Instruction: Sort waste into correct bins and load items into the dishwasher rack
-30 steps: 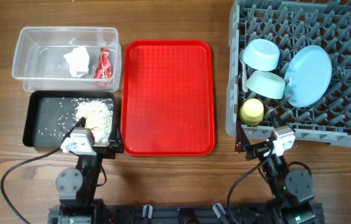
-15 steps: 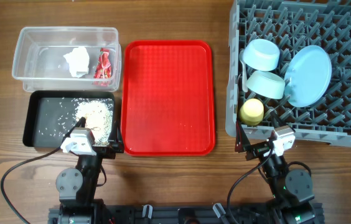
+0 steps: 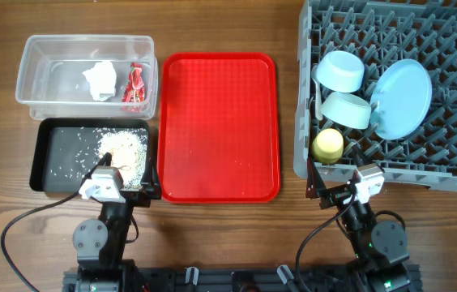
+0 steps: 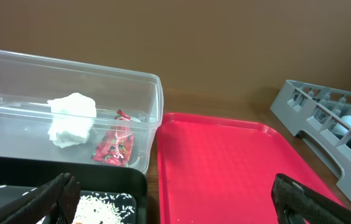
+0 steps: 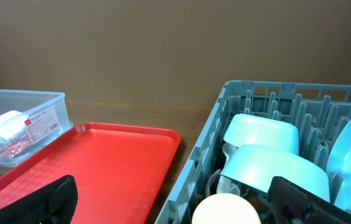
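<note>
The clear tub (image 3: 42, 61) holds the white tissue (image 3: 100, 80) and the red wrapper (image 3: 135, 87); both also show in the left wrist view, tissue (image 4: 70, 118) and wrapper (image 4: 115, 146). The black tray (image 3: 50, 170) holds rice scraps (image 3: 127, 152). The grey rack (image 3: 455, 40) holds the blue plate (image 3: 401, 97), blue bowl (image 3: 340, 70), green bowl (image 3: 347, 109) and yellow cup (image 3: 329, 145). A white utensil (image 5: 220, 177) shows in the rack in the right wrist view. My left gripper (image 4: 175, 202) and right gripper (image 5: 175, 199) are open and empty, raised over the table's front.
The flat red serving tray (image 3: 219, 126) lies bare between the bins and the rack, with a few crumbs. Cables run from both arm bases at the front edge.
</note>
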